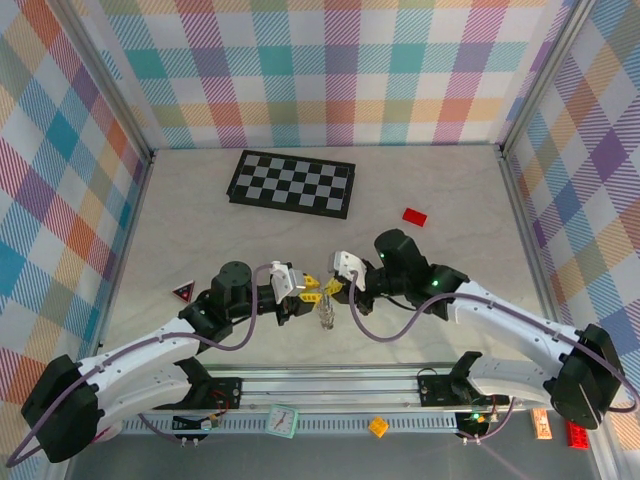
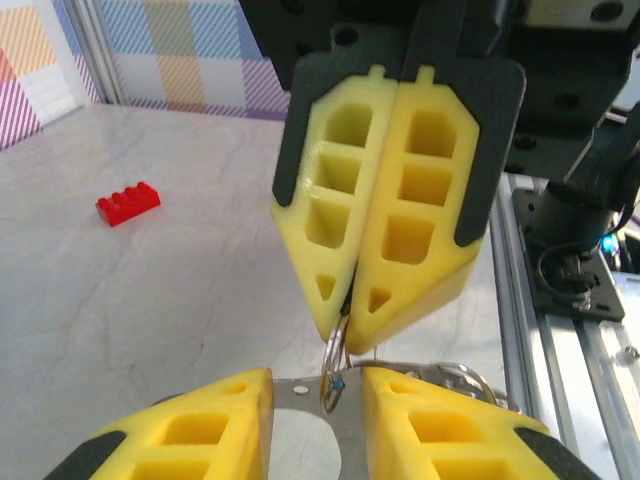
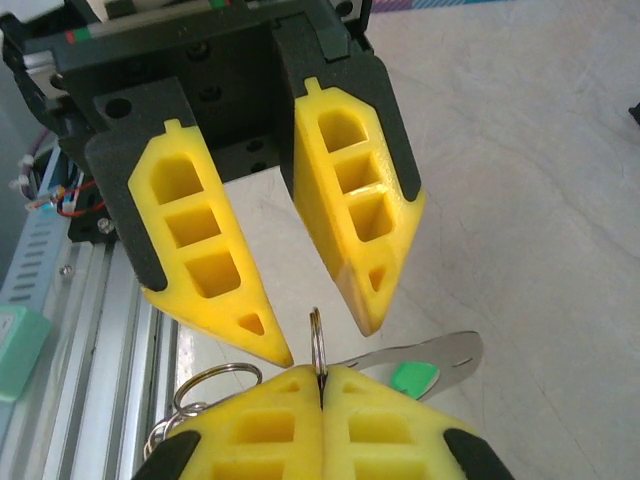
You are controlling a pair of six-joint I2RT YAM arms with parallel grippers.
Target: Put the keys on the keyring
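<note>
Take the keyring (image 3: 316, 335) as found: pinched edge-on and upright in the shut right claw (image 3: 320, 372), above the table (image 3: 520, 180), green key (image 3: 412, 378) just beside and below. Close the partly open left claw (image 3: 327, 343), poised either side of the ring's free top, slowly and square to the wire, probably for a second hold. Squeeze lightly, avoiding any sideways push likely to twist the thin loop or drag it from the right grip.
</note>
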